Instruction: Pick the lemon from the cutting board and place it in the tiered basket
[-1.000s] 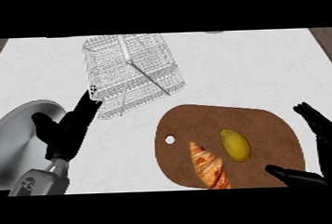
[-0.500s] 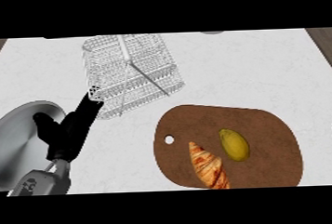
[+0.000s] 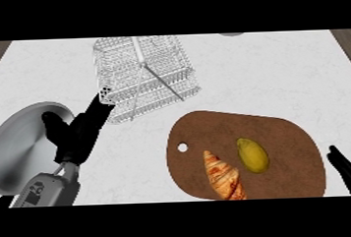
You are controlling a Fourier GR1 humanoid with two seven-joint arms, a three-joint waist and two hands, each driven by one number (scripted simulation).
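A yellow lemon (image 3: 252, 155) lies on the brown cutting board (image 3: 280, 131), right of a croissant (image 3: 224, 175). The wire tiered basket (image 3: 144, 75) stands at the back, left of centre. My left hand (image 3: 77, 131) rests open at the left, fingers pointing up toward the basket's near left corner. Only the fingertips of my right hand (image 3: 346, 169) show at the right edge, just off the board's right rim and apart from the lemon; they look straight.
A grey round metal lid or pan (image 3: 19, 148) lies at the left edge, partly under my left hand. A grey object (image 3: 232, 34) peeks in at the back edge. White counter (image 3: 278, 72) lies between basket and board.
My right hand drew back to the right, almost out of view, and now shows a little more at the right edge. The left hand, lemon and basket have not moved.
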